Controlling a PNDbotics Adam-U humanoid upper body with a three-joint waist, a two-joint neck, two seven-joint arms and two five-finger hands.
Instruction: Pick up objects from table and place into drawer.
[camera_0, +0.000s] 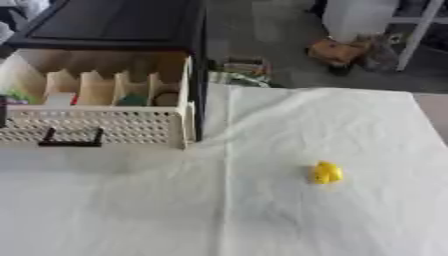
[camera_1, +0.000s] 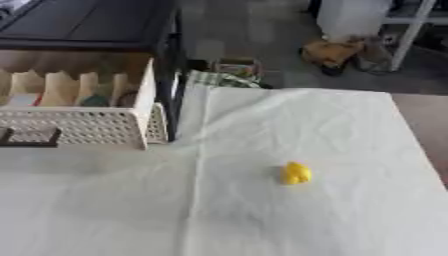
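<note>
A creased white cloth covers the table. At its far left corner stands an open cream drawer with perforated front, dividers and black handle. A small lumpy yellow object lies on the cloth, well right of the drawer. Only the tip of the left robot hand is visible.

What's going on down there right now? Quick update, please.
Only the tip of the left hand in view. Yellow object alone on the white cloth, untouched. Drawer open at left, some items already in its slots. Nothing between object and drawer.

lab or workshop, white rack, floor clutter
</note>
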